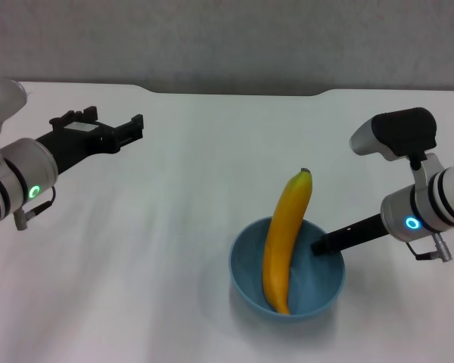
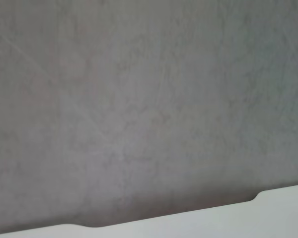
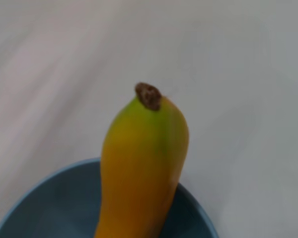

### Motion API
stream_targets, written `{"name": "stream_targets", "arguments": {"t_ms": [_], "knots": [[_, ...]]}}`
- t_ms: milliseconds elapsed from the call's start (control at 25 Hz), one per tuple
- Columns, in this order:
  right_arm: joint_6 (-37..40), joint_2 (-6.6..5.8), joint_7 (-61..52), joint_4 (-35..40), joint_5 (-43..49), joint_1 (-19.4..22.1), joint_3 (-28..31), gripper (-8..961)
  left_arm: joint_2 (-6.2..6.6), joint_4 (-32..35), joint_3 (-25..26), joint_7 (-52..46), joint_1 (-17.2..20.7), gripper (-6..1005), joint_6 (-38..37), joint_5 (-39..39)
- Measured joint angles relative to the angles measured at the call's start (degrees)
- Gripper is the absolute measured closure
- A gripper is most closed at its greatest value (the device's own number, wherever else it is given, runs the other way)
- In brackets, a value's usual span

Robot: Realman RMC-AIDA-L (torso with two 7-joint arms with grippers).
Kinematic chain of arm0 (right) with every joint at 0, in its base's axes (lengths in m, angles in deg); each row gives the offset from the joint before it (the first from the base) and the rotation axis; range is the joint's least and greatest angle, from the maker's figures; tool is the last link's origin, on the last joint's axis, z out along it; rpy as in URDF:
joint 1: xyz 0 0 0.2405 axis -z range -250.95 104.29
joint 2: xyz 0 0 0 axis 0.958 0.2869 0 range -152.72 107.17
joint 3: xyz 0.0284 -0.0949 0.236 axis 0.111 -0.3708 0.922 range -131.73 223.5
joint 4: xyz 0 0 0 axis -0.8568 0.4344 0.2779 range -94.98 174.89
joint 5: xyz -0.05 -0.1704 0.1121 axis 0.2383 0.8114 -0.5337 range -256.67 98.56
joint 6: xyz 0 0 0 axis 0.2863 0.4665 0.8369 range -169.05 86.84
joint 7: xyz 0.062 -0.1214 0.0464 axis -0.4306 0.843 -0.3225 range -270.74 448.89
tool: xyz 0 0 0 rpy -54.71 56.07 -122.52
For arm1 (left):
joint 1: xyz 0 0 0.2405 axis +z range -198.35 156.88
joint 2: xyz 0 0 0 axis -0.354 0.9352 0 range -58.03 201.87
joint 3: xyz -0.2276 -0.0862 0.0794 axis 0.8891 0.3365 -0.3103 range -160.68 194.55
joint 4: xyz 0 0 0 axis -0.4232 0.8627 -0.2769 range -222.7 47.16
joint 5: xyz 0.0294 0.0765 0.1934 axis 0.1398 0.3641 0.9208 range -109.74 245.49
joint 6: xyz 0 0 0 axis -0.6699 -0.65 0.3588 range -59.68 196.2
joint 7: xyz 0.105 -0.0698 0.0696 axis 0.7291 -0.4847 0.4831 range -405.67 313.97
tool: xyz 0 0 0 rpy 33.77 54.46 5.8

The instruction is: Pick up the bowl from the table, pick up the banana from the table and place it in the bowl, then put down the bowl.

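inside bowl [image 1: 318,291]: unlabelled banana [image 1: 284,234]

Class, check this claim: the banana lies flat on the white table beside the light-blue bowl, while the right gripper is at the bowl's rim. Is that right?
Not quite. The banana is not on the table; it stands tilted inside the bowl, its dark stem tip poking above the rim, as the head view shows. The rest holds: the right gripper is at the bowl's rim.

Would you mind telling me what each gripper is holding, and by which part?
The right gripper grips the bowl by its rim. The left gripper holds nothing.
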Motion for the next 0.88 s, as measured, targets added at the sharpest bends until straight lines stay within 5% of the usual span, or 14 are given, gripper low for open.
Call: {"name": "stream_targets", "arguments": {"t_ms": [160, 400, 680, 880], "knots": [[-0.92, 0.0, 0.79, 0.07, -0.17, 0.18, 0.0, 882, 0.02, 0.01, 0.34, 0.04, 0.54, 105, -0.05, -0.06], [-1.04, 0.1, 1.84, 3.7, -0.27, 1.84, 0.03, 542, 0.01, 0.02, 0.44, 0.06, 1.23, 105, -0.02, -0.09], [0.9, -0.1, 5.25, 18.69, -6.98, 12.08, -0.72, 211, 0.08, 1.0, 1.01, 0.1, 1.7, 105, 0.0, -0.09], [0.36, -0.23, 12.23, 25.23, -13.89, 18.32, 0.13, 131, 0.06, 3.57, 2.99, 0.16, 2.08, 106, -0.04, -1.16]]}}
